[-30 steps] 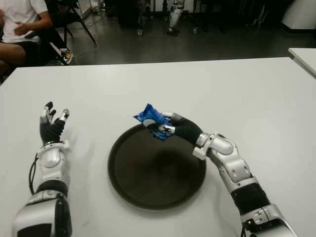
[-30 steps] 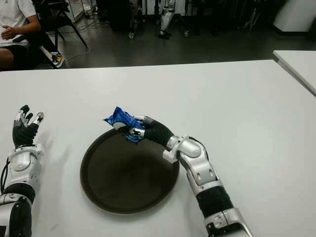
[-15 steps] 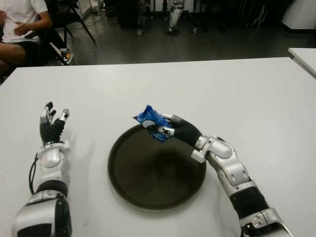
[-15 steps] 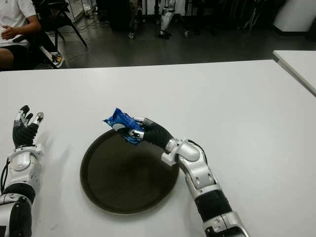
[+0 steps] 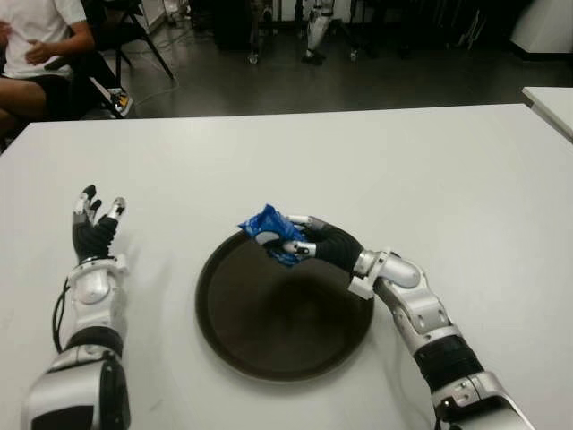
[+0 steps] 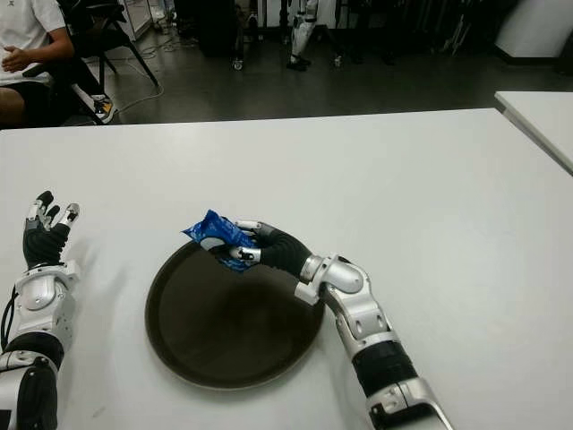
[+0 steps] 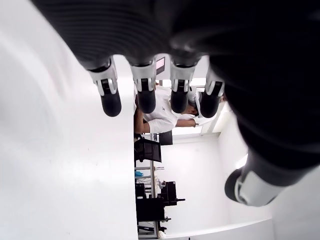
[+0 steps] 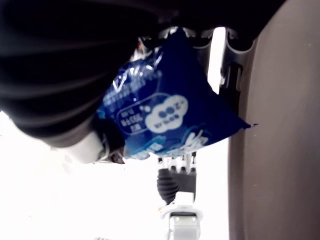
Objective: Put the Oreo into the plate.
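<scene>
A crumpled blue Oreo packet (image 5: 271,234) with white print is held tilted above the far rim of the round dark brown plate (image 5: 260,345).

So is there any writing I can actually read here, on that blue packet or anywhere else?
Blue packet, held in the right hand over the far rim of the plate: it carries white print and a white logo, all too blurred to read.
Nothing else in view carries readable text.

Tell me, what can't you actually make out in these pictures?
- Print on the Oreo packet: too blurred in the right wrist view.
- Whether the packet touches the plate: its height is hard to judge in the eye views.
- The seated person: cut off by the edge.
- The left hand holds nothing.
</scene>
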